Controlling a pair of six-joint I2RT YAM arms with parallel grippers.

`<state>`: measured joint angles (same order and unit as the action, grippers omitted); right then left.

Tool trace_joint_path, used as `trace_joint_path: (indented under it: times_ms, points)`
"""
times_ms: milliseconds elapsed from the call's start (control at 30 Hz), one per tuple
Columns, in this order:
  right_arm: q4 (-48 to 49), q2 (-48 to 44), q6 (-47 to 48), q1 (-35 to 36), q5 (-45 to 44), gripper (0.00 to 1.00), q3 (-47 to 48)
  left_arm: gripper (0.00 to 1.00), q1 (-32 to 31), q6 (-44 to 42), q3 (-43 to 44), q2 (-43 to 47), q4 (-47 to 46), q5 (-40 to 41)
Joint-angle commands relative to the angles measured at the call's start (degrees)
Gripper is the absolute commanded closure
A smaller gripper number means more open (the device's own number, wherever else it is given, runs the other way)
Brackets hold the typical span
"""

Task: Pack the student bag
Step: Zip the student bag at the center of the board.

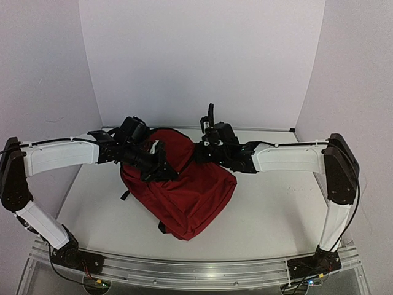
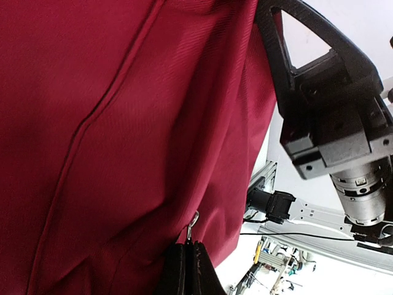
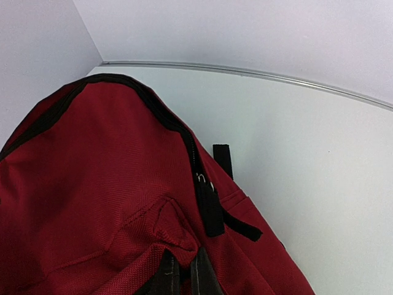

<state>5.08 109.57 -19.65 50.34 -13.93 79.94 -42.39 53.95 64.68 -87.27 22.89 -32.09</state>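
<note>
Top external view shows the large dark red fabric backpack (image 1: 196, 196) lying in the middle of the white surface (image 1: 276, 209), its top end toward the far wall and its lower end pointing at the metal rail (image 1: 196, 271) that carries the arm bases. Both arms reach inward over its upper half. The left pincer (image 1: 161, 171) sits on the upper left part of the backpack, and the right pincer (image 1: 201, 149) meets it at the upper right edge, so the backpack's top lies between the two.

Left wrist view is almost filled by the backpack's red cloth (image 2: 110, 135), crossed by a long stitched seam. The left pincer (image 2: 186, 249) is closed, its black fingers pressed together against the fabric. A small metal ring (image 2: 193, 220) stands just beyond the tips, touching them; whether it is actually pinched I cannot tell. The right arm's black wrist housing (image 2: 334, 123) hangs beside the backpack's edge.

Right wrist view looks along the backpack's top (image 3: 92, 172). A black zipper (image 3: 178, 129) curves over the crown, ending in a flat black pull tab (image 3: 212, 212), with a black strap end (image 3: 224, 160) beside it. The right pincer (image 3: 182, 261) is closed narrow on a raised fold of red fabric, just below the pull tab.
</note>
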Motion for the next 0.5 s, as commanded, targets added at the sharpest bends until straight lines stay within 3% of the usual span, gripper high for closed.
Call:
trace_joint_path:
  times_ms: [0, 300, 467]
  points:
    - [5.8, -0.5, -1.3, -7.2, -16.8, 1.0, 3.9, 1.0, -1.7, -0.8, -2.1, 4.0, 9.1, -1.6]
    - [4.5, 0.0, -1.4, -10.4, -19.7, 1.0, 3.7, 1.0, -1.5, -1.5, -3.7, 4.4, 10.8, 0.5]
    - [4.5, -0.6, -1.7, -11.0, -18.5, 1.0, 3.1, 1.0, 2.1, -0.9, -7.3, 7.1, 8.9, 2.3]
